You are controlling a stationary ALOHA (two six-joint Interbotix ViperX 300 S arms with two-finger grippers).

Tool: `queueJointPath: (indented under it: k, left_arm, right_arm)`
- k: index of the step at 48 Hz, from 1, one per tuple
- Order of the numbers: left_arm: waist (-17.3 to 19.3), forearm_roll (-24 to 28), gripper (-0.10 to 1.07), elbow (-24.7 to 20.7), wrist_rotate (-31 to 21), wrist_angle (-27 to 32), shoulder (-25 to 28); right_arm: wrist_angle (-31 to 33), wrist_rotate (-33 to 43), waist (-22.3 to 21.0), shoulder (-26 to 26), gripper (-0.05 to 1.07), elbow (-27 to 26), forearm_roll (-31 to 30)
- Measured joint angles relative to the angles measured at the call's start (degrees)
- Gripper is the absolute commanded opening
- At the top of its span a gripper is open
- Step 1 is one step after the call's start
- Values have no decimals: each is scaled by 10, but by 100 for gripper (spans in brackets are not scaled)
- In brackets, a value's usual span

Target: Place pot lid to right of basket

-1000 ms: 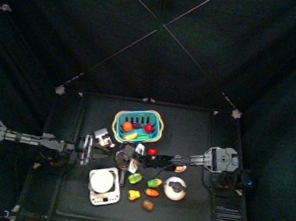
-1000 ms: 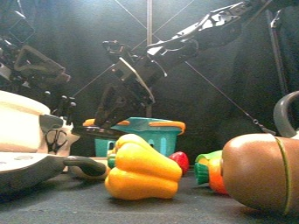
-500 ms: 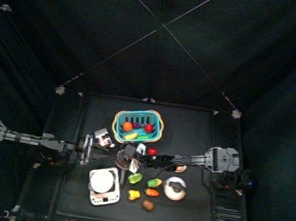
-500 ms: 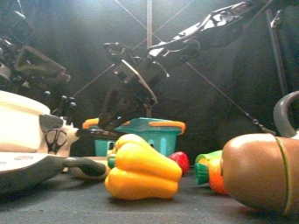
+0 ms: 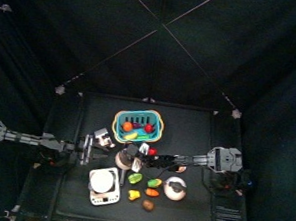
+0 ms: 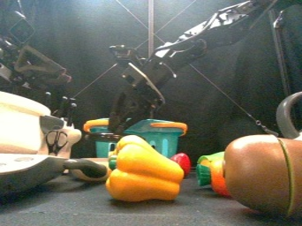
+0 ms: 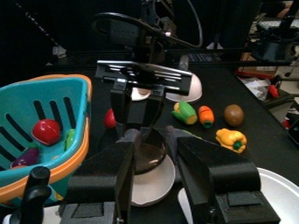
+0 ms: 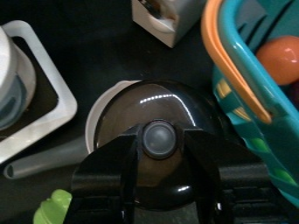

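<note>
The pot lid [image 8: 163, 103] is dark and glossy with a round knob [image 8: 158, 137], and it is held over a white pan [image 8: 103, 103] in front of the teal basket [image 5: 139, 127]. My right gripper [image 8: 160, 147] holds the lid at a slant. Its jaws are closed on the knob, one on each side. In the left wrist view the same right gripper [image 7: 146, 131] holds the lid [image 7: 147, 163], with the basket [image 7: 41, 109] beside it. My left gripper [image 7: 152, 197] stands open close by, holding nothing, at the table's left [image 5: 103, 140].
A white appliance [image 5: 103, 184] sits at the front left. A yellow pepper [image 6: 144, 172], a brown round item [image 6: 266, 172], a green vegetable [image 7: 184, 112] and a carrot [image 7: 205, 115] lie along the front. The basket holds a red item [image 7: 45, 130] and other toy food.
In the front view the right gripper has drifted a little to the right with the lid. Its jaws stay equally wide. The left arm has not moved.
</note>
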Motion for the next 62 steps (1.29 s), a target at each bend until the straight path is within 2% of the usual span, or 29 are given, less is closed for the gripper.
queueJointPath:
  k: [22,37,49,62]
  left_arm:
    - [0,0,74,1,0,0,0]
    - [1,-1,74,1,0,0,0]
    - [3,-1,74,2,0,0,0]
    - [4,-1,74,2,0,0,-1]
  right_arm:
    - [65,2,6,-141,70,141,57]
    - [134,2,-3,-222,70,218,63]
    - [131,2,-71,-236,70,258,62]
    - [58,3,-160,-207,70,280,64]
